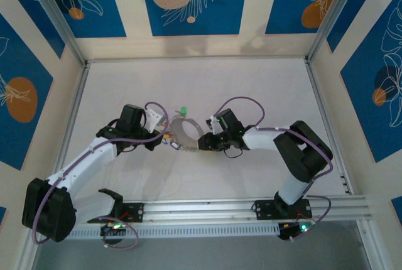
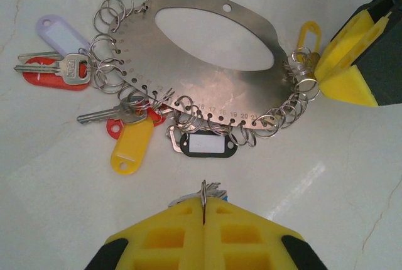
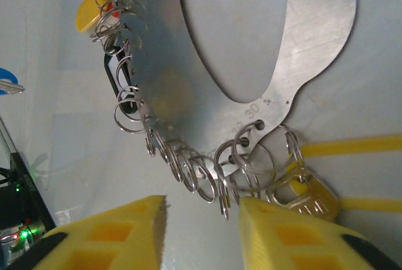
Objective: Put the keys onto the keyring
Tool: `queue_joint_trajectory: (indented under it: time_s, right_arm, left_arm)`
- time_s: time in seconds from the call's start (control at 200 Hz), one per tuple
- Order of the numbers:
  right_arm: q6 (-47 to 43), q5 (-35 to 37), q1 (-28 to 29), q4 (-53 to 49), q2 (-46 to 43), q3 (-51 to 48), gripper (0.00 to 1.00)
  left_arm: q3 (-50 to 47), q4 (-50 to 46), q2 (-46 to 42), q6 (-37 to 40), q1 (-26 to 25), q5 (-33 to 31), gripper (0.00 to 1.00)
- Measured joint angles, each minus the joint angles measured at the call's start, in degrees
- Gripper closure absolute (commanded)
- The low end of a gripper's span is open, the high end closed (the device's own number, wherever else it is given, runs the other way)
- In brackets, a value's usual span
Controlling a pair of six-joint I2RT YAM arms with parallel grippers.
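Left pincer (image 2: 204, 206) clamps key (image 2: 205, 188), facing keyring (image 2: 207, 88).

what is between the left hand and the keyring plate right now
Only bare table separates the left hand, pinching a key, from the keyring. Its near edge is crowded, though: a black tag, a yellow tag and split rings hang there.

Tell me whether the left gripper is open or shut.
Shut: the left gripper has its yellow fingers pressed together, pinching a key's ring between them.
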Motion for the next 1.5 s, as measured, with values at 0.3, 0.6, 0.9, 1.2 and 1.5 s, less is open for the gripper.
queue_joint_trajectory:
  time_s: [0.3,0.6,0.9,1.2,1.5]
  right_arm:
    - [-0.33,-5.31,2.99,4.96,2.51,0.96,0.61]
    - [-1.46,-9.42,3.74,7.43,3.65,3.52,0.56]
    - [-4.7,-3.5,-0.2,4.35,-6.43,0.79,0.57]
    - [-4.74,0.5,-0.02,0.35,-3.48,-1.05,0.47]
    - [-4.2,-0.2,0.63,1.36,0.24,-0.96,0.46]
  left_arm:
    - [0.0,-0.02,0.13,0.0,0.0,0.0,1.0]
    - [0.0,-0.2,0.44,0.13,0.0,-0.24,1.0]
    - [0.0,-0.2,0.44,0.13,0.0,-0.44,1.0]
    - [0.0,-0.2,0.44,0.13,0.0,-0.48,1.0]
    - [0.0,-0.2,0.44,0.13,0.0,-0.83,1.0]
